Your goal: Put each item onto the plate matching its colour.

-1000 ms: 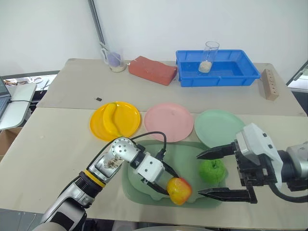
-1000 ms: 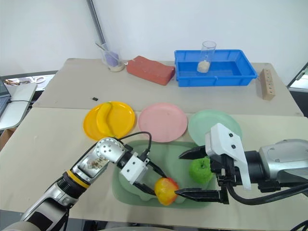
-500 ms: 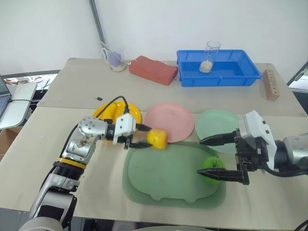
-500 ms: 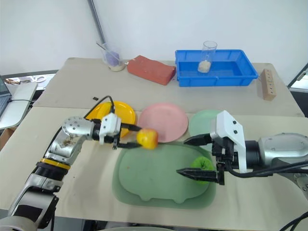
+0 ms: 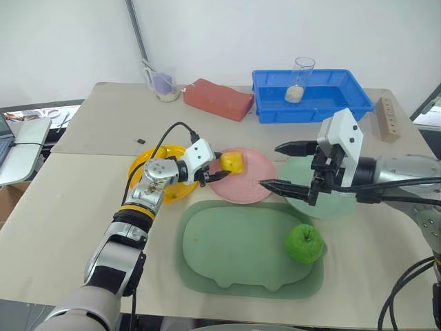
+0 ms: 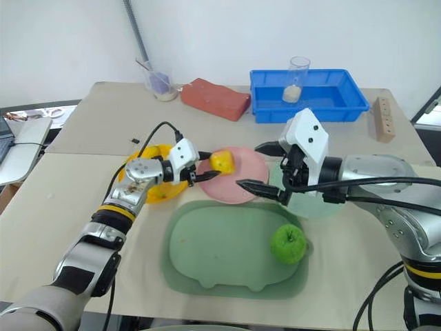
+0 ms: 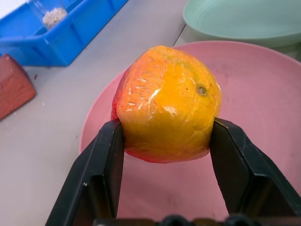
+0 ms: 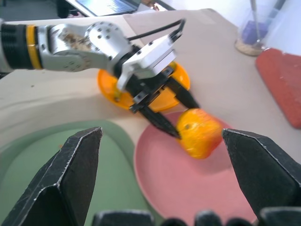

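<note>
Over the pale pink plate (image 5: 249, 181), the left gripper (image 5: 222, 169) pinches the round red-and-yellow fruit (image 7: 167, 103) between its two black fingers (image 7: 101, 169). The fruit's skin is orange-yellow with a red blush along one side, faintly crackled, with a small dark dimple. The right gripper (image 5: 284, 165) hangs with its fingers spread wide and nothing between them, above the mint green plate (image 5: 324, 200). The green apple (image 5: 304, 243) sits on the dull-green mat (image 5: 227, 252). The yellow plate (image 6: 165, 187) lies beside the pink one.

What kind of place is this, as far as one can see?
Probably a robot test bench: a table before a plain white wall, with toy fruit, three coloured plates, and a laptop beside it.
</note>
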